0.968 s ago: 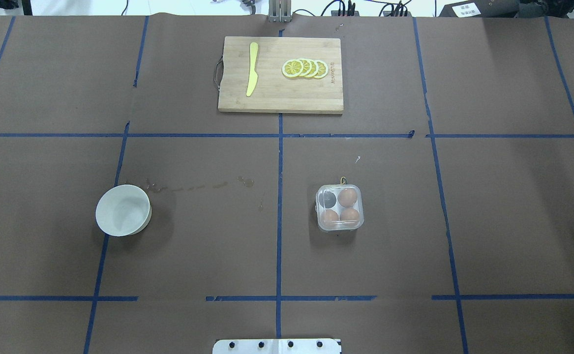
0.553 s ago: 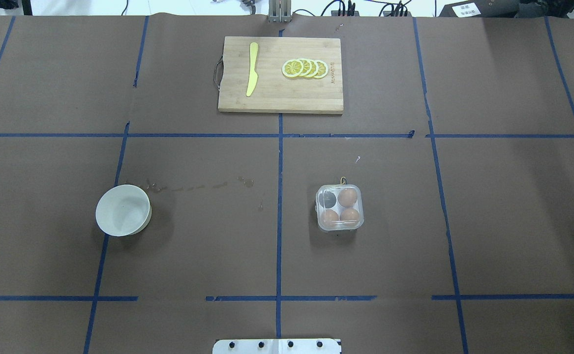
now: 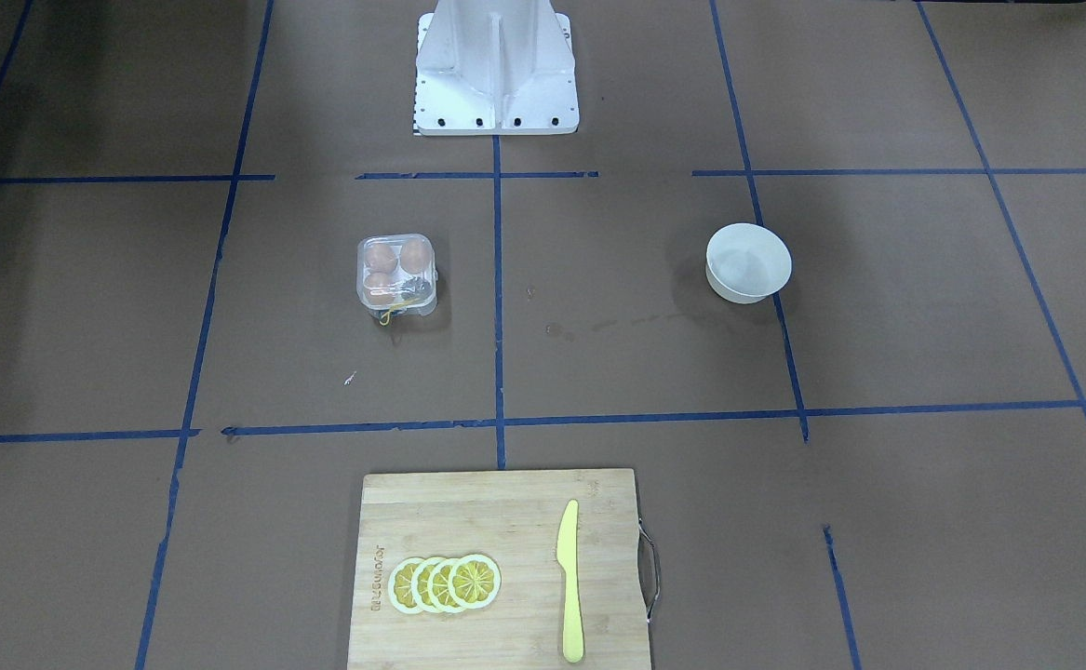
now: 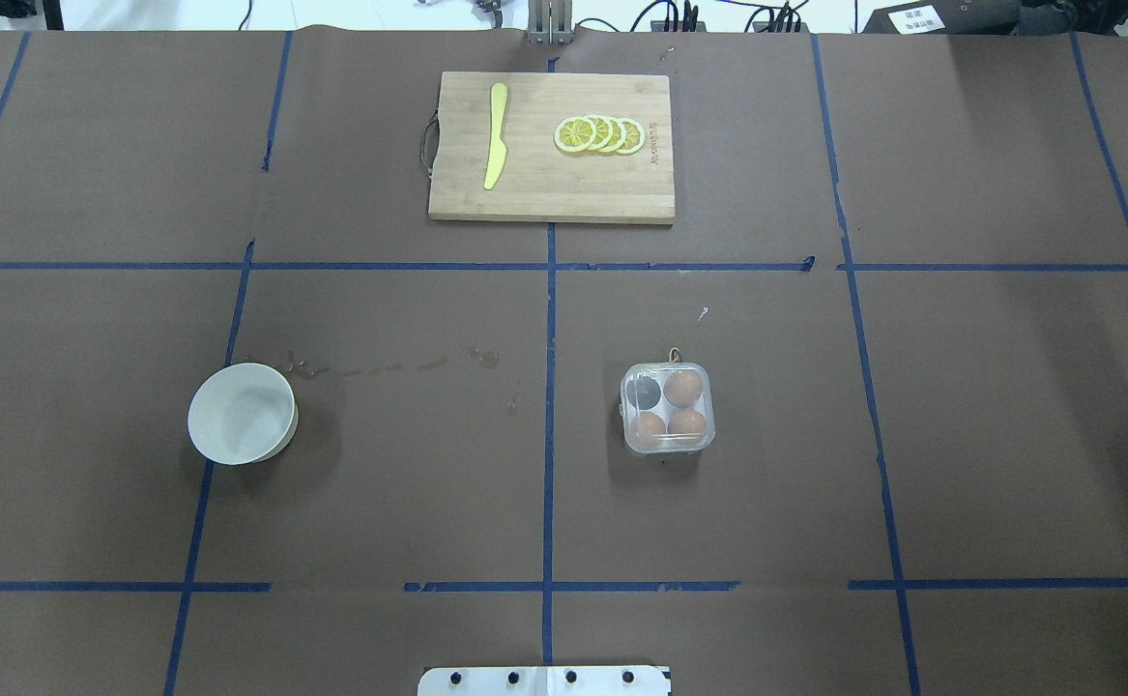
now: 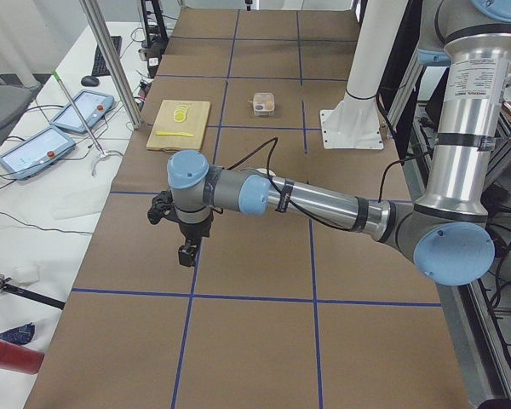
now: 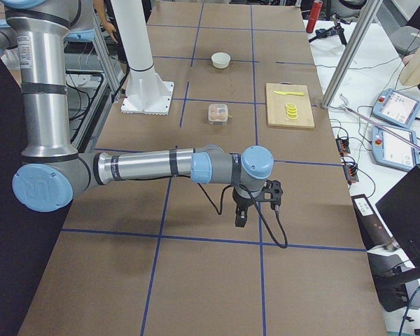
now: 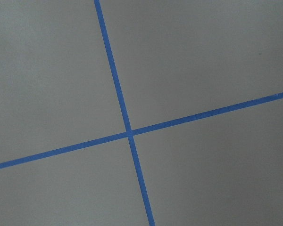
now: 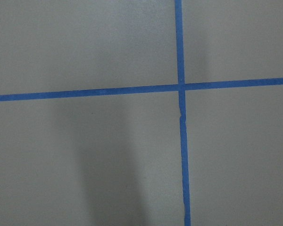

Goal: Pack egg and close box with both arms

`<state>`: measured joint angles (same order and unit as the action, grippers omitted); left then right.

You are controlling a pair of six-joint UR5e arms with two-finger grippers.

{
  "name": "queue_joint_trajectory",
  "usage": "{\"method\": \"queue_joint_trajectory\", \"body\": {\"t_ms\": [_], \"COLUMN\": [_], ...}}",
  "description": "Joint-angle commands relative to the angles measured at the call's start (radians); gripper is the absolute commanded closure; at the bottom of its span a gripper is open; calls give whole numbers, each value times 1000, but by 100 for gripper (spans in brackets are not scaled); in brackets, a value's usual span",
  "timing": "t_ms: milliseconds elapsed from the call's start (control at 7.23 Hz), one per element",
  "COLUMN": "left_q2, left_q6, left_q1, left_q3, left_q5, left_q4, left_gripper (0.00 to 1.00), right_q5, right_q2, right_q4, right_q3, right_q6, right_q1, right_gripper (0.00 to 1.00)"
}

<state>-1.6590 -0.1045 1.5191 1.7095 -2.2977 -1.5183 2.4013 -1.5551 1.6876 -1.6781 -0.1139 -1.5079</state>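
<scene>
The clear box stands right of the table's middle, and its lid seems to lie down over the cells. It holds three orange-brown eggs; the fourth cell is dark and empty. The box also shows in the front view. Both arms are stretched out far from it, over bare table. My left gripper shows only in the exterior left view, and my right gripper only in the exterior right view. Both point down, and both are open. Both wrist views show only brown paper and blue tape.
An empty white bowl sits at the left. A wooden cutting board at the far middle carries a yellow knife and lemon slices. The white pedestal stands at the robot's edge.
</scene>
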Motion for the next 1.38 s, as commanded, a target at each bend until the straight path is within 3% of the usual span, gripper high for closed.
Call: {"method": "queue_joint_trajectory", "body": {"t_ms": [0,1245], "left_q2": [-4,-7], "left_q6": [0,6], "left_q1": [-2,-4], "left_q3": [-11,2], "left_q5": [0,-6], "left_q4": [-5,-17], "left_gripper": [0,0], "right_q5": [21,21], "right_q2": [1,32], "right_q4": [-2,-2], "right_q3": [-9,-17], "right_q6": [3,3], "right_q1": [0,3], "right_gripper": [0,0]}}
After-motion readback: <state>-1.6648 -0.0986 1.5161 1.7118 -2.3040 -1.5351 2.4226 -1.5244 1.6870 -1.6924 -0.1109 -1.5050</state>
